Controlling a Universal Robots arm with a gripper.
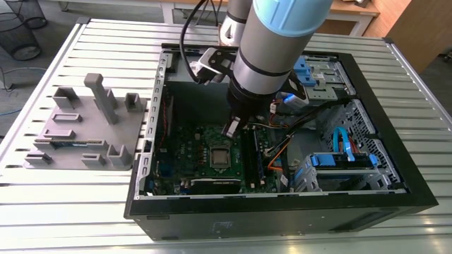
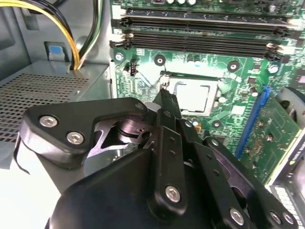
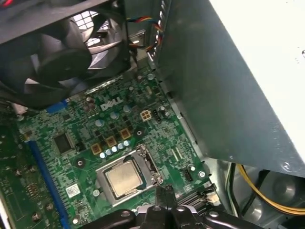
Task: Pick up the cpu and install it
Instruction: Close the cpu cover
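Exterior view: tool (image 1: 232, 128) down inside an open computer case (image 1: 282, 214), just above the green board (image 1: 187, 148), tip near the cpu (image 1: 220, 157) but apart from it. Cpu flat in the board's socket, near the middle of the frame, silvery top up. Toward the exterior view's left, a grey block tray (image 1: 78, 129) on the slatted metal desk (image 1: 71, 206), beside the case. Wire bins (image 1: 18, 26) on the floor at upper left.

Second wrist view: tool (image 2: 165, 95) drawn narrow, tips together, nothing gripped. Cpu (image 2: 194, 97) just beside the tip. Black memory slots (image 2: 200, 28) past the socket, yellow cables (image 2: 47, 12) off the board's edge.

Added by the first wrist view: a dark fan (image 3: 47, 57) at the board's far edge. Cpu (image 3: 125, 177) framed by the metal socket, tool tip (image 3: 163, 192) just beside that frame.
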